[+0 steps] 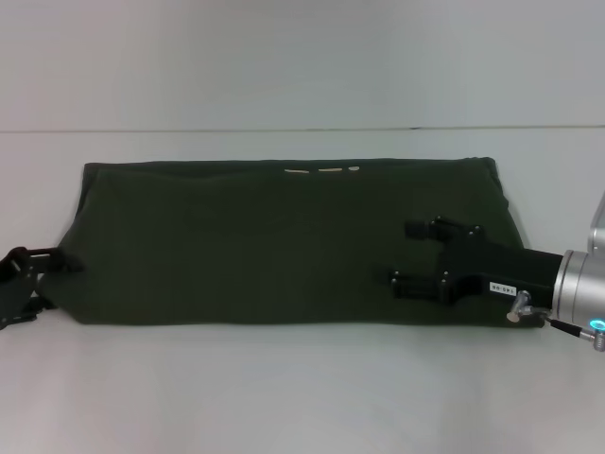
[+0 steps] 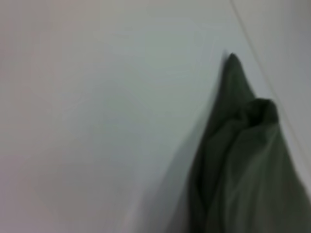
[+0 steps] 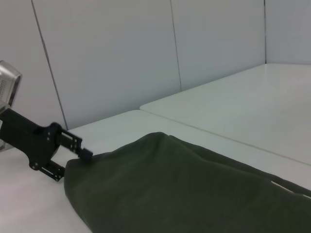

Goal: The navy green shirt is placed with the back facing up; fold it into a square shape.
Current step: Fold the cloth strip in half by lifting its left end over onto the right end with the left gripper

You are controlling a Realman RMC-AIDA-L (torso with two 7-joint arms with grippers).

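Note:
The navy green shirt [image 1: 265, 241] lies on the white table as a long, flat band running left to right. A little cream lettering [image 1: 321, 171] peeks out at its far edge. My right gripper [image 1: 408, 253] is over the shirt's right part, open, fingers pointing left with nothing between them. My left gripper [image 1: 52, 284] is at the shirt's left end, its fingers spread at the cloth's edge. The right wrist view shows this left gripper [image 3: 73, 164] with one fingertip against the shirt [image 3: 194, 189]. In the left wrist view, a bunched corner of the shirt [image 2: 243, 160] shows.
The white table [image 1: 302, 388] extends in front of the shirt and past both its ends. A seam [image 1: 284, 130] runs across the table behind the shirt. Pale wall panels [image 3: 121, 53] stand beyond the table.

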